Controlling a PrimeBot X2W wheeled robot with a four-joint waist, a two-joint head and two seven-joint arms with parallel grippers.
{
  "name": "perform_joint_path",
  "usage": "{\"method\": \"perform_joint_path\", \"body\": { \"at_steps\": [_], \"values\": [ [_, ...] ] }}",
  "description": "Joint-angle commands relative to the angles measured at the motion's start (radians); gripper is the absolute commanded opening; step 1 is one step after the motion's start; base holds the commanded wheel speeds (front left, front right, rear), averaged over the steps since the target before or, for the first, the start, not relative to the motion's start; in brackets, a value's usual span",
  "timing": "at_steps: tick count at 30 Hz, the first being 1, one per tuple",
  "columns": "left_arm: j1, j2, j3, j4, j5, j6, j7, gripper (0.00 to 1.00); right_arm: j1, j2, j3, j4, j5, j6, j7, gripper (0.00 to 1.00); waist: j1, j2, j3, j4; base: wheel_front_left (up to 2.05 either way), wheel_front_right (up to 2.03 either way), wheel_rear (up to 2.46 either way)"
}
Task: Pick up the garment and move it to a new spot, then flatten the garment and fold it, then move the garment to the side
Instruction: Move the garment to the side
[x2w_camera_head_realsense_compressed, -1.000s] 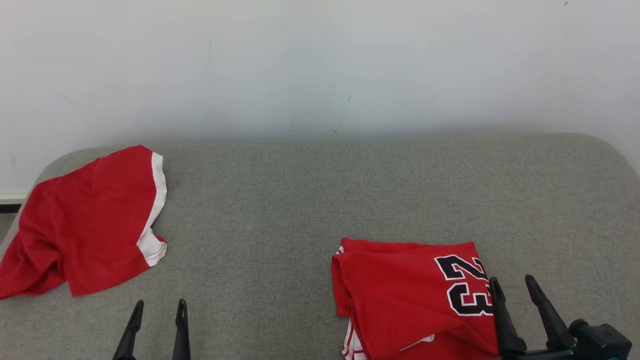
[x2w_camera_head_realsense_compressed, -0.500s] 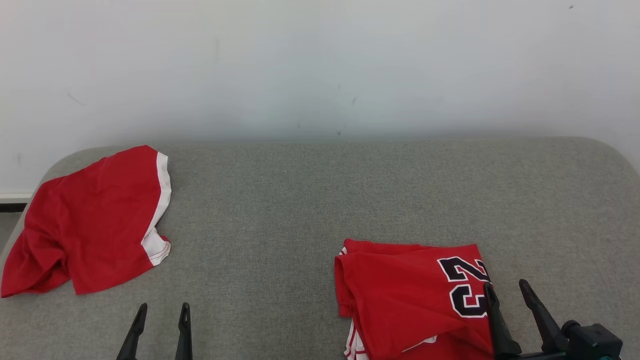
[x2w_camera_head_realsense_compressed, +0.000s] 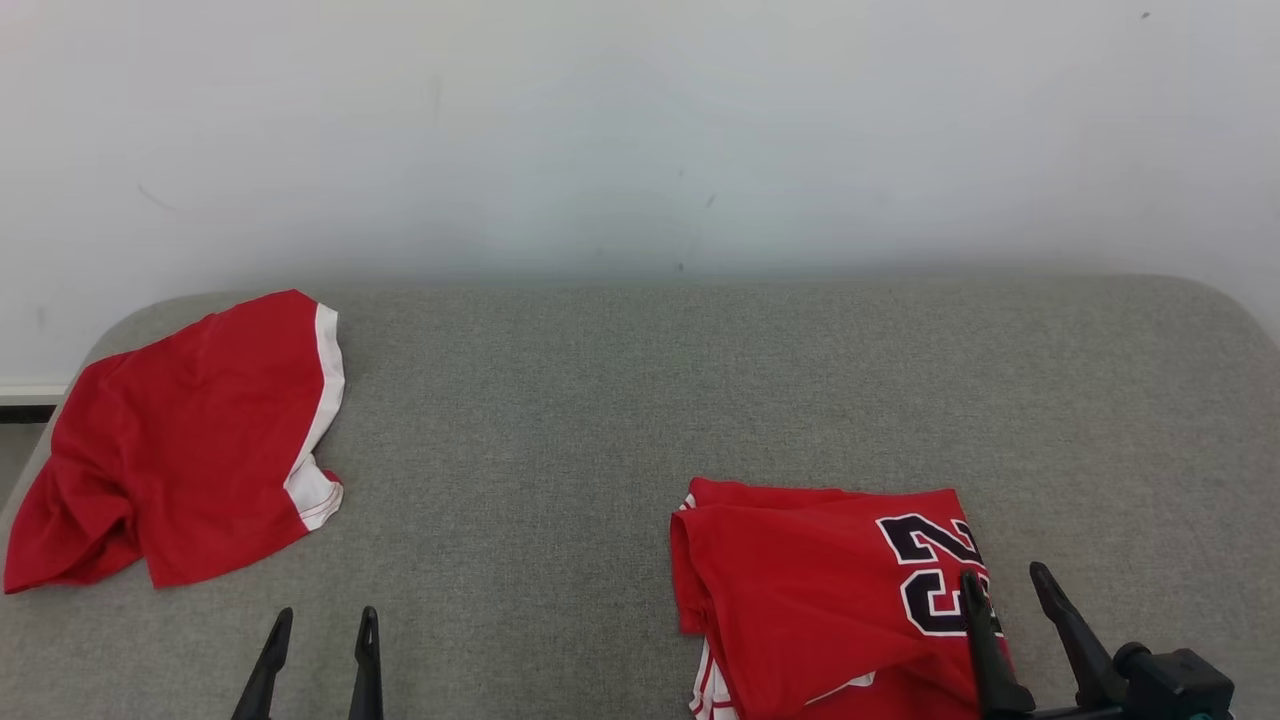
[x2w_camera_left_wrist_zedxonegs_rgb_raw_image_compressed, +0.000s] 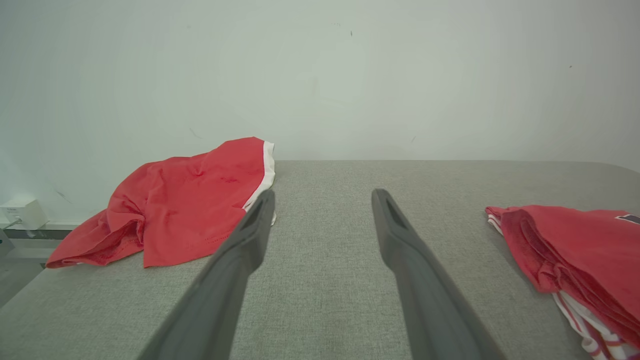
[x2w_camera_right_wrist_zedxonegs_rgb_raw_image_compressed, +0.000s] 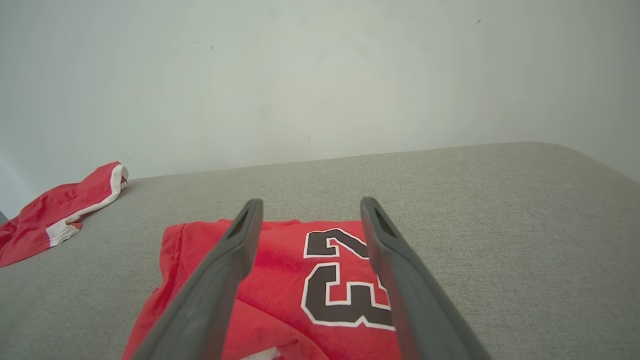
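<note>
A red garment with a black "23" lies folded on the grey padded surface at the front right; it also shows in the left wrist view and the right wrist view. My right gripper hovers open over its right edge, above the number, holding nothing. A second red garment with white trim lies crumpled at the far left, draping over the edge. My left gripper stands open and empty at the front left, between the two garments.
A white wall rises directly behind the padded surface, which has rounded back corners. A small white box sits by the wall beyond the left edge. Bare grey fabric stretches across the middle and back right.
The right gripper has drawn back slightly toward the lower left over the numbered garment. The head view itself has shifted a little. Both garments lie as before.
</note>
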Motion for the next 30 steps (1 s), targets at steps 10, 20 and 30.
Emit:
{"method": "perform_joint_path", "body": {
  "at_steps": [10, 20, 30],
  "values": [
    [0.002, -0.002, 0.004, 0.008, 0.009, -0.001, -0.003, 1.0, -0.065, -0.049, 0.033, 0.047, 0.026, -0.003, 0.001, 1.0, 0.0, -0.0001, 0.01, -0.002, 0.0, 0.0, 0.0],
    [-0.016, -0.006, -0.006, 0.014, 0.017, 0.0, -0.003, 1.0, -0.211, -0.113, 0.067, 0.236, 0.054, -0.003, 0.049, 1.0, 0.0, -0.0001, 0.034, 0.01, 0.0, 0.0, 0.0],
    [-0.044, -0.012, -0.024, 0.018, 0.017, 0.001, -0.003, 1.0, -0.353, -0.145, 0.146, 0.505, 0.101, -0.003, 0.07, 1.0, 0.0, -0.0001, 0.096, 0.018, 0.0, 0.0, 0.0]
  ]
}}
